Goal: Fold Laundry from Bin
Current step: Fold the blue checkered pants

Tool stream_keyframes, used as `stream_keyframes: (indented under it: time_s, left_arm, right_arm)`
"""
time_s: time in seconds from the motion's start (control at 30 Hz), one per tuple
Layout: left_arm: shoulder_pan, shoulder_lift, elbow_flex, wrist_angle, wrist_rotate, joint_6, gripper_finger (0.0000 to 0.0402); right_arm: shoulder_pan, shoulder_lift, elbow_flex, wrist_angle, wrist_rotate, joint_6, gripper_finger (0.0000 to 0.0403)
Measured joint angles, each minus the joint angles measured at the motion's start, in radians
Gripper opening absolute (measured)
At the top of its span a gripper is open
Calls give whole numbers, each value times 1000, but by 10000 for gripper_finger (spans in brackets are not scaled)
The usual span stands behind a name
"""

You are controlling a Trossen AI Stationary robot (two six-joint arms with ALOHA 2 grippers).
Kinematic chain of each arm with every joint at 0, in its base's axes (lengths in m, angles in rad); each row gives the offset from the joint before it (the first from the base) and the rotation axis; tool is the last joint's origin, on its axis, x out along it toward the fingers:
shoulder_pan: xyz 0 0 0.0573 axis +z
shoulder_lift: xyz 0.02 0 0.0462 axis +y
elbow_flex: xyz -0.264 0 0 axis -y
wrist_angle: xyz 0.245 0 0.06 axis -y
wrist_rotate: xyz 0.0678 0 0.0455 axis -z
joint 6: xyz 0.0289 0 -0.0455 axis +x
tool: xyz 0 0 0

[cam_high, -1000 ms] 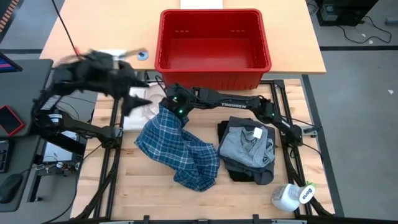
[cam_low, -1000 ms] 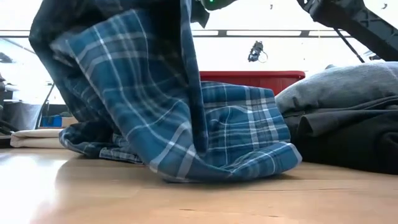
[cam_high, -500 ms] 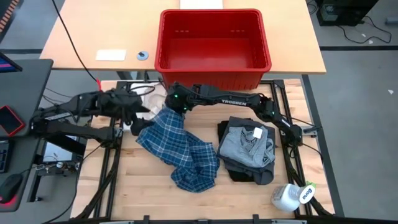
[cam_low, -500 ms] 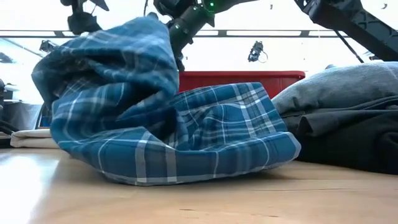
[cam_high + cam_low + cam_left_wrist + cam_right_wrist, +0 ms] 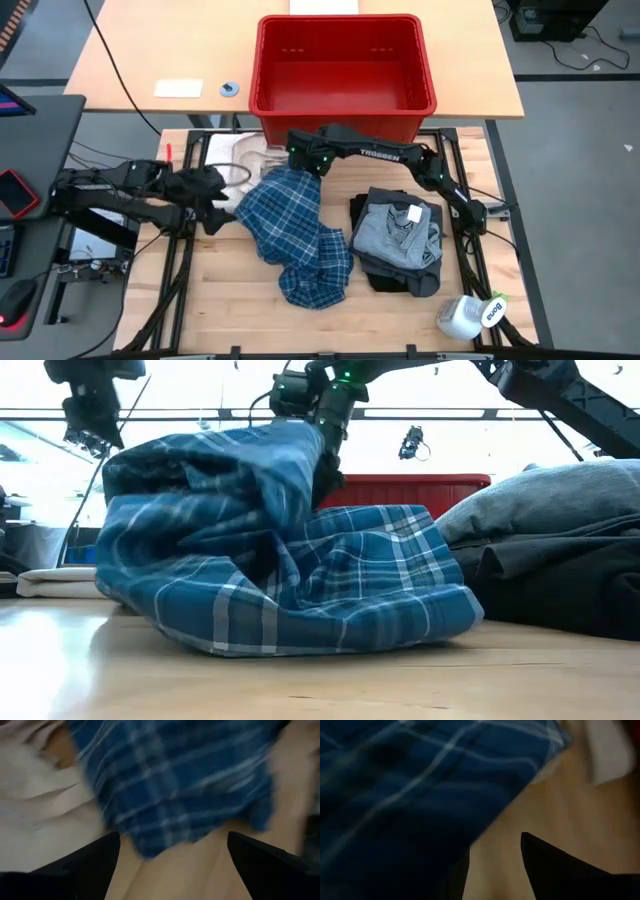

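The right gripper (image 5: 303, 166) pinches the upper edge of the blue plaid shirt (image 5: 295, 232), lifting it just in front of the red bin (image 5: 343, 70), which stands at the table's (image 5: 240, 310) far edge. The left gripper (image 5: 214, 208) hangs with its fingers (image 5: 85, 867) spread wide, holding nothing, beside the shirt's left edge over a cream cloth (image 5: 235, 165); it seems just clear of the fabric, though blur hides this. Folded grey and black garments (image 5: 398, 240) lie stacked toward the table's right edge.

"TROSSEN" on right arm (image 5: 375, 153); "Bona" on bottle (image 5: 470, 316).
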Motion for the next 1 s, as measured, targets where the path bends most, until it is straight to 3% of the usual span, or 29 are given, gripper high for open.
stream_keyframes:
  time_s: [0.2, 0.37, 0.47, 0.8, 1.0]
  left_arm:
    - [-159, 5, -81, -52, -200, 21, 373]
    - [-252, 63, -135, -50, -420, 106, 373]
    - [-282, 109, -160, -53, -497, 170, 373]
    - [-294, 286, -188, -50, -556, 191, 373]
    - [-294, 368, -158, -48, -569, 148, 346]
  right_arm:
    - [-59, -4, 11, -2, -323, 299, 185]
    - [-73, -4, 11, 58, -339, 418, 185]
    - [-72, -4, 11, 65, -345, 440, 185]
    - [-50, -2, 11, 101, -345, 502, 185]
    - [-43, -2, 11, 157, -454, 553, 185]
